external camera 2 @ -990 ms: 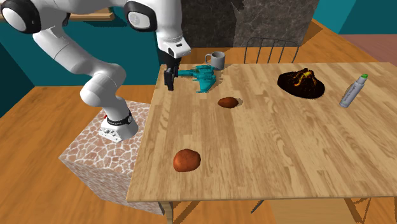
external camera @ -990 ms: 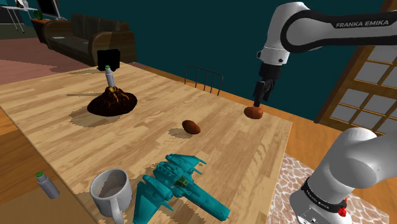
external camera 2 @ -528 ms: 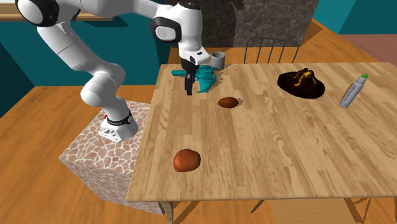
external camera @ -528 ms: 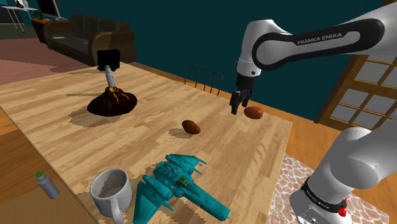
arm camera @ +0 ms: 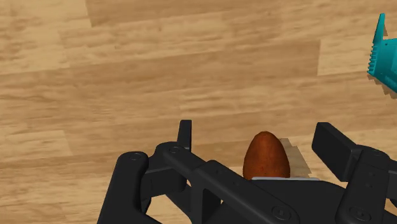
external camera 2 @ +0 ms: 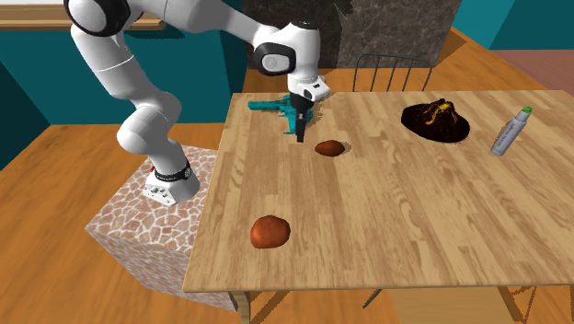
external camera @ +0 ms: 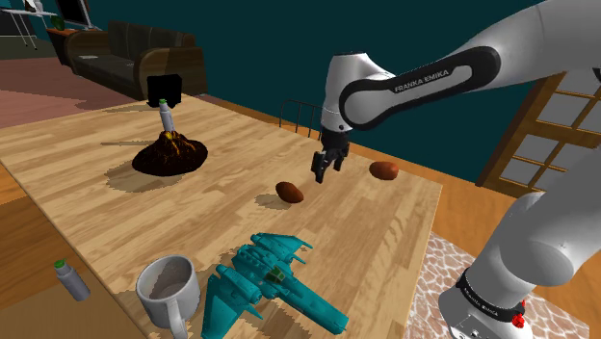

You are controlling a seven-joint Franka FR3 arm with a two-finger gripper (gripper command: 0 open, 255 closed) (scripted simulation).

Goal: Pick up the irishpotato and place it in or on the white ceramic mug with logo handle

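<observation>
Wide-open tool (external camera: 321,175) hovers beside the potato (external camera: 289,192) on the worktop (external camera: 96,193).
Shoulder view: we see the potato at the tool's eight o'clock, the mug (external camera: 169,289) well beyond, also at eight. Second exterior view: potato at the tool's four o'clock. Wrist view: potato between the fingers (arm camera: 334,143), untouched.
</observation>
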